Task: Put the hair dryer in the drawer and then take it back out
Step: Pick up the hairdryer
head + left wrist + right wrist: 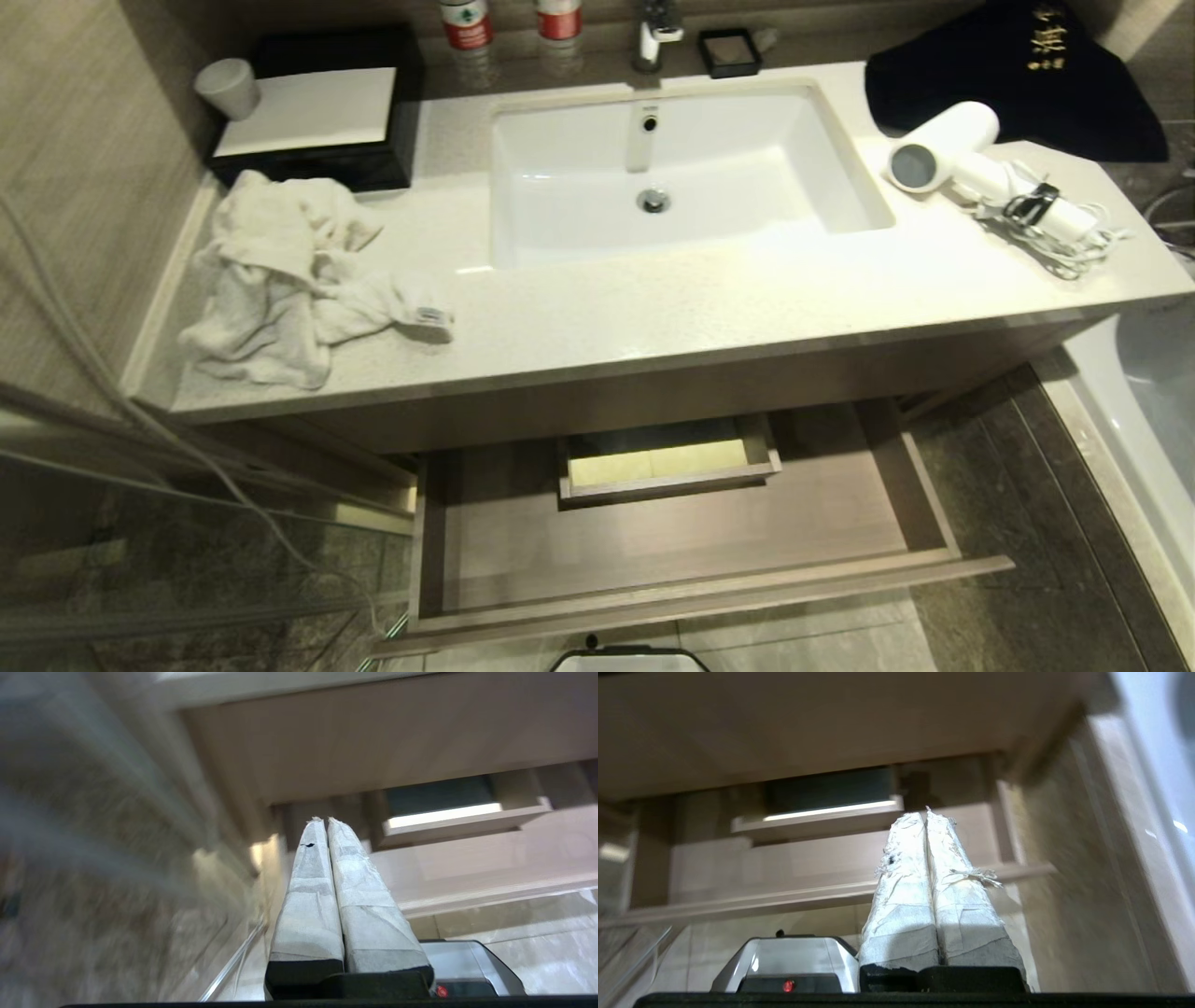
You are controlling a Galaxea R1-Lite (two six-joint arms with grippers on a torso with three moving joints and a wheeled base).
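White & glossy, the hair dryer lies on the countertop just right of the sink, barrel mouth turned toward the basin, cord bundled beside its handle. We see the drawer pulled out below the sink, nothing in it but its boxed cut-out. A crumpled towel sits left of the sink. Neither arm shows in the head view. Our left gripper & right gripper hang low in front of the drawer, taped fingers pressed together, holding nothing.
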